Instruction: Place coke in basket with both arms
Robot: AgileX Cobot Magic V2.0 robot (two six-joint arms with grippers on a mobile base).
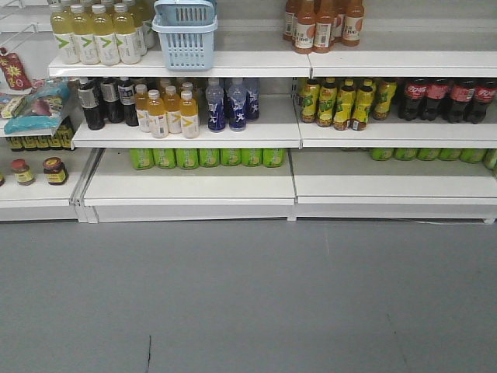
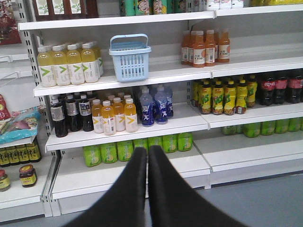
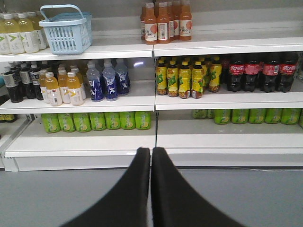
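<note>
Several coke bottles [image 1: 446, 99] with red labels stand in a row on the middle shelf at the far right, and the coke [image 3: 258, 72] [image 2: 279, 87] shows in both wrist views too. The light-blue basket [image 1: 185, 33] sits on the top shelf left of centre, and the basket [image 2: 129, 57] [image 3: 66, 29] shows in both wrist views. My left gripper [image 2: 147, 150] is shut and empty, well short of the shelves. My right gripper [image 3: 151, 151] is likewise shut with nothing in it, over the grey floor. Neither arm shows in the front view.
White shelving [image 1: 186, 132] holds pale yellow bottles [image 1: 97, 35], orange drinks [image 1: 167, 113], blue bottles [image 1: 229, 105], dark bottles with black-and-white labels [image 1: 105, 101], yellow tea bottles [image 1: 342, 102], brown-orange bottles [image 1: 322, 23] and green cans [image 1: 206, 158]. Jars [image 1: 54, 170] stand at lower left. Grey floor [image 1: 248, 295] lies in front.
</note>
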